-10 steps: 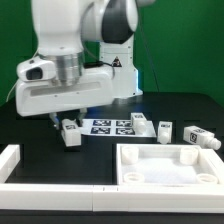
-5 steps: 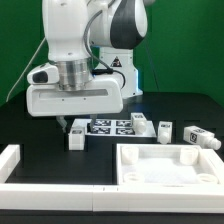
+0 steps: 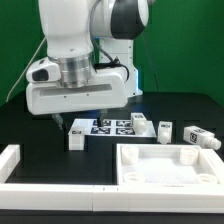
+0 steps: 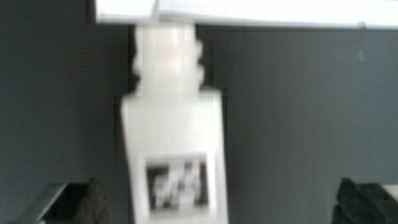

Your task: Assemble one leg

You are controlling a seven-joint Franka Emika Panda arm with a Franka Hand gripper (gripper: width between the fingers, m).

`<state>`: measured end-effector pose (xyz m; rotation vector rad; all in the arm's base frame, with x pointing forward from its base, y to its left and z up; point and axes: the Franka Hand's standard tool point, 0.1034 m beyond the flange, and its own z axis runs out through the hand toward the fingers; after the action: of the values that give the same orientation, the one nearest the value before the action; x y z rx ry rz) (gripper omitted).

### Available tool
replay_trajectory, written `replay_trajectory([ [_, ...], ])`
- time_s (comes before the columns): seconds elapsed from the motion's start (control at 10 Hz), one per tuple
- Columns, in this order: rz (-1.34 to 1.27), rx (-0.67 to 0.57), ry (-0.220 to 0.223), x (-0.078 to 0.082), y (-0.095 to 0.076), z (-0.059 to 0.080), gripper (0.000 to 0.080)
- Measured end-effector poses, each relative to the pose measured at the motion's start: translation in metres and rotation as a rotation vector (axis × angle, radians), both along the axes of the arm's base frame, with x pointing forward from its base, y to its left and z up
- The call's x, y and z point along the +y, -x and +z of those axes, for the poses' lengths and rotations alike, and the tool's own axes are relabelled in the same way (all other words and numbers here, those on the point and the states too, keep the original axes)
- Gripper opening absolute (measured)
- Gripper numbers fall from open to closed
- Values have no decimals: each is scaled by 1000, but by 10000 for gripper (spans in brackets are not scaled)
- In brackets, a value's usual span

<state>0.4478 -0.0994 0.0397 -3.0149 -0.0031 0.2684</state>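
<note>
A white leg [image 3: 75, 137] with a marker tag lies on the black table at the exterior view's left, just in front of the marker board [image 3: 112, 125]. My gripper [image 3: 69, 122] hangs right above it. In the wrist view the leg [image 4: 173, 130] lies lengthwise between my fingers [image 4: 71, 200], nearer to one of them, with its narrow end pointing away. The gripper [image 4: 221, 205] is open and holds nothing. The white square tabletop [image 3: 165, 166] with corner holes lies at the front right.
Three more white legs [image 3: 141, 121] [image 3: 164, 130] [image 3: 201, 138] lie in a row, one on the marker board's right end and two to the right of it. A white rail [image 3: 12, 160] runs along the table's front and left. A white edge [image 4: 249, 12] shows beyond the leg's narrow end.
The arm has shifted to the exterior view's right over the last second and now sits over the leg. Little has moved in the last half second.
</note>
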Motion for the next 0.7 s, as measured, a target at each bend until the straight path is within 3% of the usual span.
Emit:
replay_trajectory([
  [0.4,-27,268,-81,12,7,-4,649],
  [0.5,7,339,-78,10,9,-1,649],
  [0.6,50,443,-34,4,5,4,649],
  [0.7,82,505,-9,6,1,0,649],
])
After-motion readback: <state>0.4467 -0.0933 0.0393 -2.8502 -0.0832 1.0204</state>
